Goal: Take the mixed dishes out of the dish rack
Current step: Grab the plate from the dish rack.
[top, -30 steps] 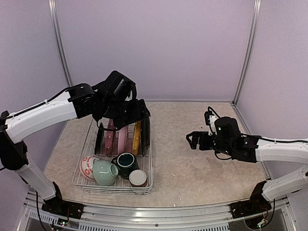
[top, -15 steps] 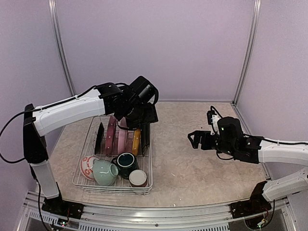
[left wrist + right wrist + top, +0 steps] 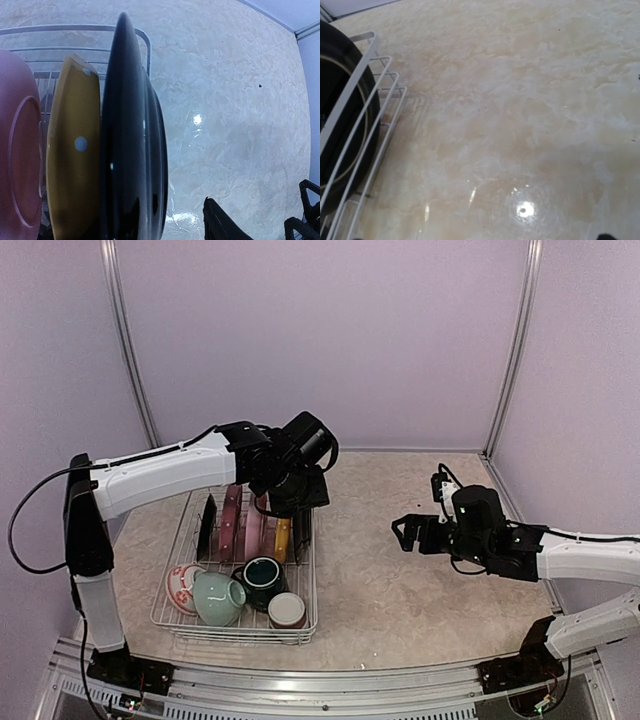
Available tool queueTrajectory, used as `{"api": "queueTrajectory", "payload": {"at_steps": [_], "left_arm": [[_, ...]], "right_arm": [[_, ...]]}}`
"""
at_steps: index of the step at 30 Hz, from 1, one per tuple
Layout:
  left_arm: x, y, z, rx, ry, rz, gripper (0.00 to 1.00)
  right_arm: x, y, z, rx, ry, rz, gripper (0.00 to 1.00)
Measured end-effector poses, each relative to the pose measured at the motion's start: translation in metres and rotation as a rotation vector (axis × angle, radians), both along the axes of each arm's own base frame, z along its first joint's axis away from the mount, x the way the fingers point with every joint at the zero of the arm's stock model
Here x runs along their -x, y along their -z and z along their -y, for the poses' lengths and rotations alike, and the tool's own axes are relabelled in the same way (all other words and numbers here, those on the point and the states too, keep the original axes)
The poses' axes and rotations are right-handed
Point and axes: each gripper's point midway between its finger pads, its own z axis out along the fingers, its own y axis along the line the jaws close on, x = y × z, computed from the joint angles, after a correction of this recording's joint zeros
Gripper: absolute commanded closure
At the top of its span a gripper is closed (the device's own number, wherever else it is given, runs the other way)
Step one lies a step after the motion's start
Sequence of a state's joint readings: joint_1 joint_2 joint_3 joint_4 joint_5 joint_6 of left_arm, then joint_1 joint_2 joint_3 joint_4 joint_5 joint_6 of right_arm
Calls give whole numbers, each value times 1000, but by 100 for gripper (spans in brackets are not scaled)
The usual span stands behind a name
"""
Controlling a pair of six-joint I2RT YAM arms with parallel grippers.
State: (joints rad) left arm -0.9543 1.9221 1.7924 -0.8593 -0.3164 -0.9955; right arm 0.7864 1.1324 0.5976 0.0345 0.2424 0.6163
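Right fingers (image 3: 398, 527) gape wide and hold nothing, hanging over the tabletop (image 3: 400, 600) well to the right of the rack (image 3: 230, 632). Three cups (image 3: 262, 580) and a bowl (image 3: 182, 585) lie in the rack's near end. Behind them, plates stand upright in the dividers: pink plates (image 3: 20, 150), a yellow plate (image 3: 72, 150), then a black plate (image 3: 130, 150) at the right end. Left fingers (image 3: 303, 498) sit directly above that black plate. I cannot tell whether they grip it, but they are about half open.

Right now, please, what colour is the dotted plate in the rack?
Yellow; the plate shows best in left wrist view.
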Motion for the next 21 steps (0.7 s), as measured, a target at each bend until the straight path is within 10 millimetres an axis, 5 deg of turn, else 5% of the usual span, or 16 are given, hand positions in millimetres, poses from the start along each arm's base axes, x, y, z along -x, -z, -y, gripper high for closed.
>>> {"api": "queueTrajectory", "payload": {"at_steps": [21], "left_arm": [[-9,9,-6,-33,-37,-10,75]], "right_arm": [[-2,3,4,2,12,-6,1]]}}
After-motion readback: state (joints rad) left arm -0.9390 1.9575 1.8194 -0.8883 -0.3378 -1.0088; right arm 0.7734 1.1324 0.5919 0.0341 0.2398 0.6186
